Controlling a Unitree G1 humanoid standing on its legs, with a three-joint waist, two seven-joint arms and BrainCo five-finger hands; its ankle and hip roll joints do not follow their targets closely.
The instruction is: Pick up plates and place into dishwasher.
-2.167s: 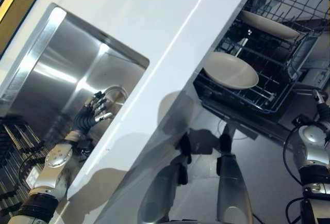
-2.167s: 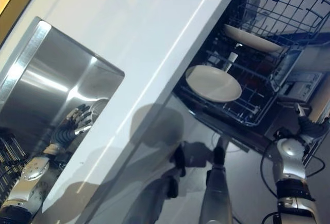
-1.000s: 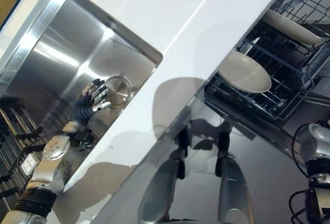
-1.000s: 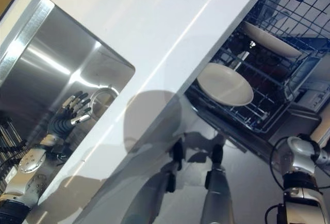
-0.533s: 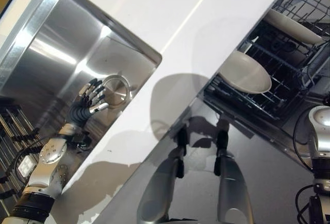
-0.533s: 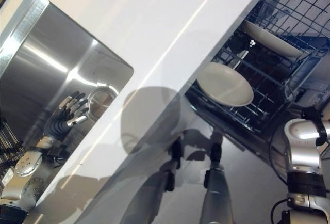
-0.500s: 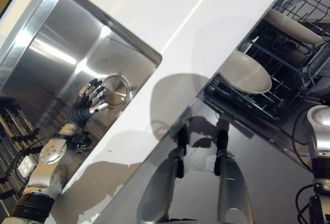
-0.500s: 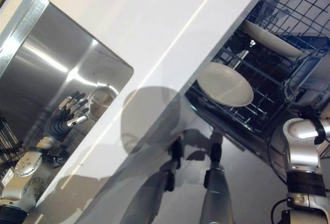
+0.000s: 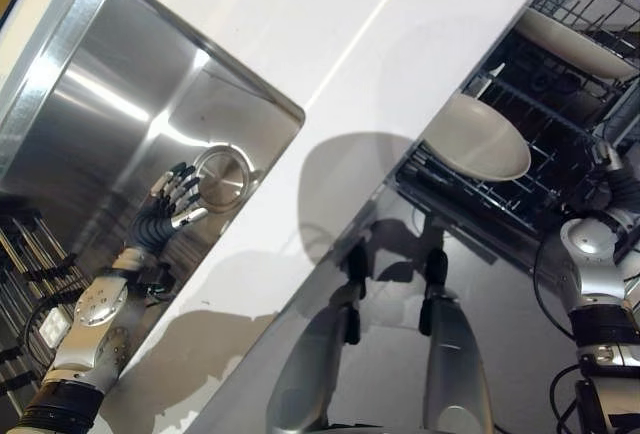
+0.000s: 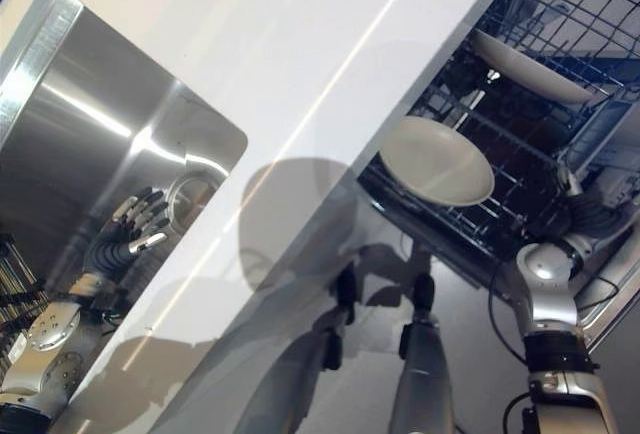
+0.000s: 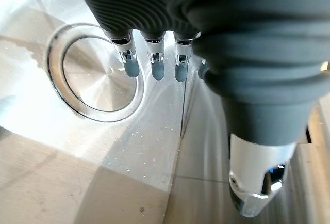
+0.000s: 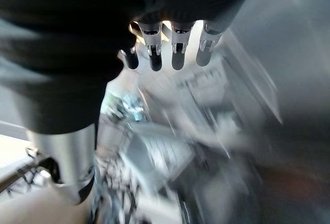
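Your left robot hand (image 9: 172, 204), fingers relaxed and holding nothing, stays low in the sink (image 9: 90, 84) by the drain (image 9: 222, 177) while your right robot hand (image 10: 590, 216), also loose-fingered, has risen to the dishwasher rack (image 10: 540, 34) already holding two plates (image 10: 436, 160), so no plate is in hand.

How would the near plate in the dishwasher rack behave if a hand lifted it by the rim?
The near plate looks rigid and glazed, so probably slippery and breakable. It lies shallow across the rack wires, so it may rock or slide when nudged. Likely fairly heavy for its size.
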